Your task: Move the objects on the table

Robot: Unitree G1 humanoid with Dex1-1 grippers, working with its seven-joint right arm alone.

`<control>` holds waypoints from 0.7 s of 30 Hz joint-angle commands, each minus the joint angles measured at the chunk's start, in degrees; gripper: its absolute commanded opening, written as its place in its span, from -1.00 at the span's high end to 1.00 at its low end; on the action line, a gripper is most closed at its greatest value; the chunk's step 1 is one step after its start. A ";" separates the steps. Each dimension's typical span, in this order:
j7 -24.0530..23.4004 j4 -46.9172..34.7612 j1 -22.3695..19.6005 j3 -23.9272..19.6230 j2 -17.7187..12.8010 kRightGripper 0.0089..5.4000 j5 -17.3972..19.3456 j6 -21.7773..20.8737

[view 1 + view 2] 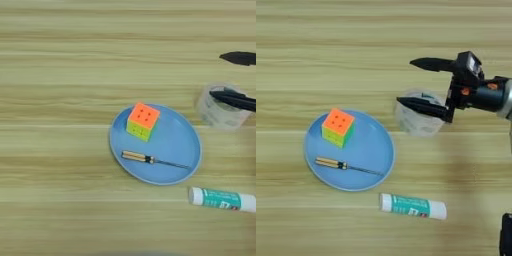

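Note:
A round blue plate (pixel 172 145) (pixel 363 150) lies at the middle of the table (pixel 316 50). On it sit the small orange-yellow-green puzzle cube (pixel 142 121) (pixel 337 127) and a thin screwdriver (pixel 346 165). Right of the plate stands the clear tape roll (pixel 418 120) (pixel 220 111). My right gripper (pixel 411 83) is open over the roll; one black finger lies across its top and the other points left beyond its far side. The white glue stick with teal label (pixel 413 205) (pixel 222 198) lies flat in front of the plate.
The silver forearm (pixel 491 96) enters from the right edge. A dark object (pixel 506 235) shows at the bottom right corner.

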 commanded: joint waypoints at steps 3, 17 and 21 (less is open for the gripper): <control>2.26 -10.50 6.27 -5.83 -2.75 -0.98 6.72 0.05; 8.80 -17.37 21.91 -1.34 -6.36 -0.98 2.43 -8.40; 8.68 -16.17 23.28 1.14 -6.89 -0.98 -0.20 -12.34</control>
